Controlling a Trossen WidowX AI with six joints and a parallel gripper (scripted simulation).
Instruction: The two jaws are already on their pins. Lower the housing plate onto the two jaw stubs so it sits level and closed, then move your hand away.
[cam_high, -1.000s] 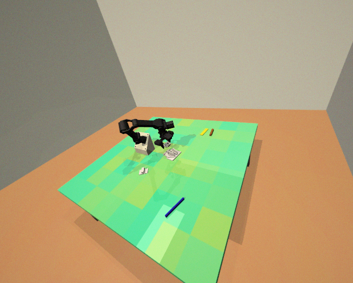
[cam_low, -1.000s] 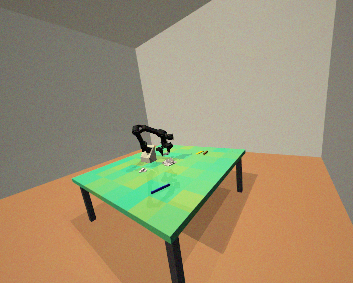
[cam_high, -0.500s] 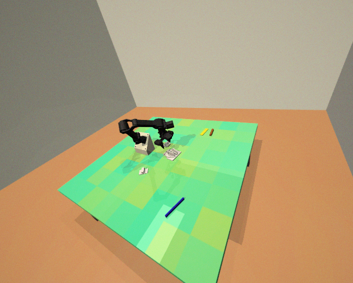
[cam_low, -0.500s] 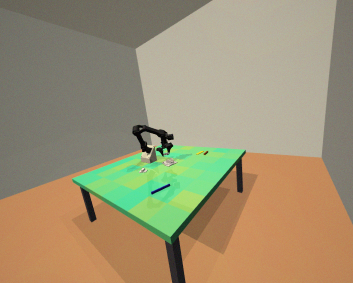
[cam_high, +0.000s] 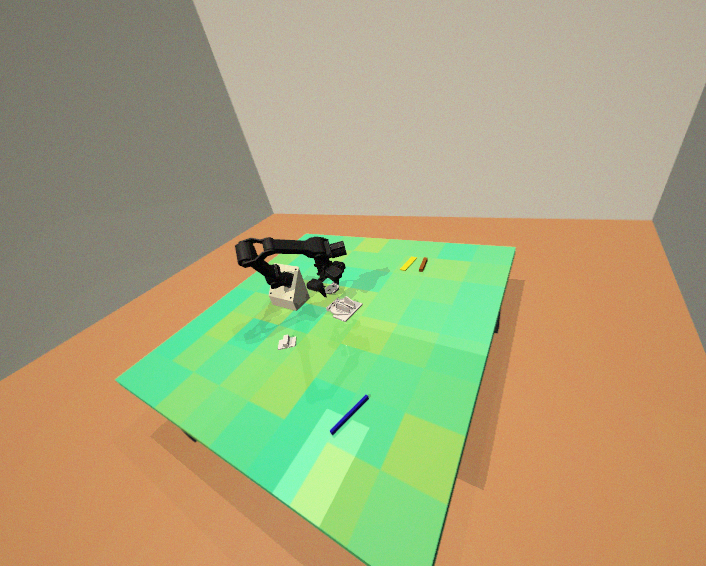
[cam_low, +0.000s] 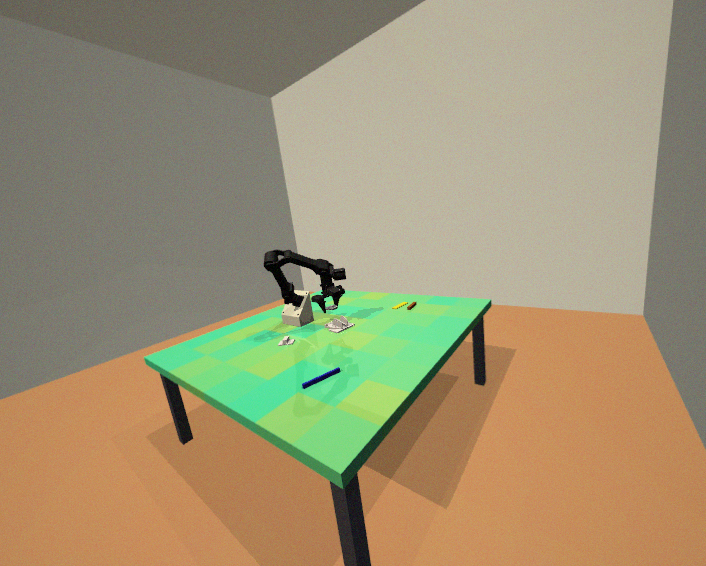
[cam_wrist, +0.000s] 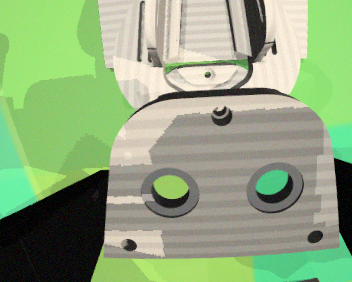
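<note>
Above the green desk (cam_high: 406, 377) (cam_low: 377, 347), the claw (cam_high: 327, 287) (cam_low: 329, 306) (cam_wrist: 216, 176) grips the housing plate (cam_high: 331, 288) (cam_low: 331, 307) (cam_wrist: 220, 145) by its 2 side edges. Seen from the wrist, the black fingers flank the plate at about 9 and 3 o'clock, its straight edge faces 6, and its rounded edge points to 12.

That 12 o'clock side matters most: the pale base (cam_high: 352, 315) (cam_low: 348, 327) (cam_wrist: 292, 65) with the upright jaw parts lies there, lower than the plate and just beyond its rounded edge. The plate's 2 large ringed holes sit side by side, on a line from 9 to 3. The long jaw parts run roughly from 12 towards 6.

So the next move probably calls for carrying the plate towards 12 until the holes stand over the stubs, then lowering it level. Whether the holes already match the stubs sideways cannot be told. Coming down too soon could catch the plate's rim on the jaws and tilt it.
</note>
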